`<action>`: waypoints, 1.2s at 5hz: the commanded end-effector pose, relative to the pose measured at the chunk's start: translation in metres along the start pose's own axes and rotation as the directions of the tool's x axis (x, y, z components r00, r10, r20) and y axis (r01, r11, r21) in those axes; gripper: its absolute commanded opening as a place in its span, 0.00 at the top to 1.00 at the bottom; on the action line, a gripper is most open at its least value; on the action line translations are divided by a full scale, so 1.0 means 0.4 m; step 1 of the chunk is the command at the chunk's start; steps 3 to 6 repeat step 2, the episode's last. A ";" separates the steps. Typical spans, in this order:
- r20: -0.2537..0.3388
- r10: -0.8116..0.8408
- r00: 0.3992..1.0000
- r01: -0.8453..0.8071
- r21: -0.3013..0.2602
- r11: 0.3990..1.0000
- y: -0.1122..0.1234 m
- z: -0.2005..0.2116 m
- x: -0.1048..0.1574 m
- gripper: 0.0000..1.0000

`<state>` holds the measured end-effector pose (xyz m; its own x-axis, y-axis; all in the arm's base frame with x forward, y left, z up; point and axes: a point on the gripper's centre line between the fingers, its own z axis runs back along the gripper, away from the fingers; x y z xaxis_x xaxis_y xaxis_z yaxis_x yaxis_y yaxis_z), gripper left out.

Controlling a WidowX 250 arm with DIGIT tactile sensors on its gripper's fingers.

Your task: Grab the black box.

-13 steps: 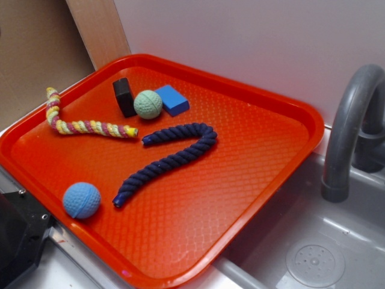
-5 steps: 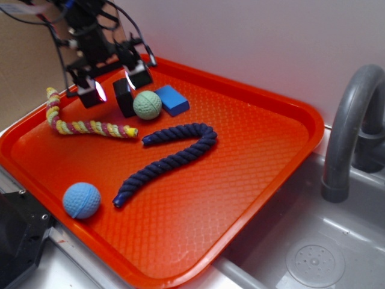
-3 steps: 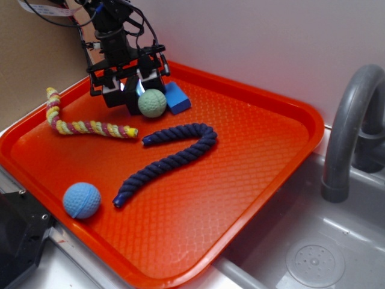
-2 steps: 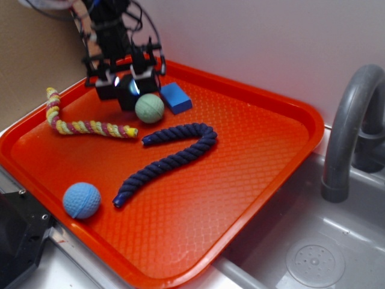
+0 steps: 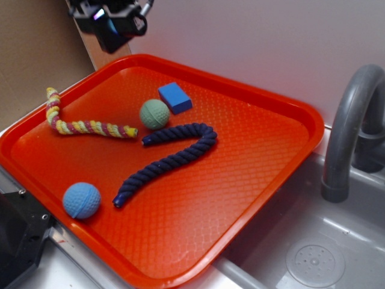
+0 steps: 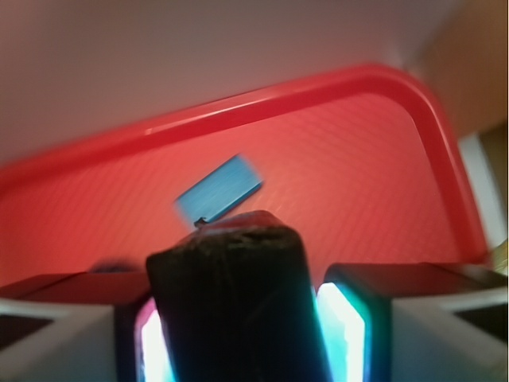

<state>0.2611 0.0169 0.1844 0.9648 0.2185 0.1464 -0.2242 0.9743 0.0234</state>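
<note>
In the wrist view the black box [image 6: 231,294] fills the gap between my two lit fingers, so my gripper [image 6: 242,334] is shut on it. The exterior view shows my gripper [image 5: 111,27] raised high above the far left corner of the red tray [image 5: 264,180], with the black box [image 5: 113,37] dark between its fingers. The spot beside the green ball [image 5: 154,114] where the box stood is bare.
On the tray lie a flat blue block [image 5: 175,97], a dark blue rope [image 5: 168,159], a striped yellow-red rope [image 5: 84,125] and a light blue ball [image 5: 81,200]. A grey faucet [image 5: 352,120] and sink [image 5: 313,259] stand to the right. A wall rises behind.
My gripper came down around the black box, shut on it, and has lifted it well above the tray. The green ball shifted slightly.
</note>
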 end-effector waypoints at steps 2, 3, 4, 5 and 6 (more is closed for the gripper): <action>0.008 -0.268 0.963 0.265 -0.178 0.948 0.019 0.261 -0.067 1.00; 0.008 -0.268 0.963 0.265 -0.178 0.948 0.019 0.261 -0.067 1.00; 0.008 -0.268 0.963 0.265 -0.178 0.948 0.019 0.261 -0.067 1.00; 0.008 -0.268 0.963 0.265 -0.178 0.948 0.019 0.261 -0.067 1.00; 0.008 -0.268 0.963 0.265 -0.178 0.948 0.019 0.261 -0.067 1.00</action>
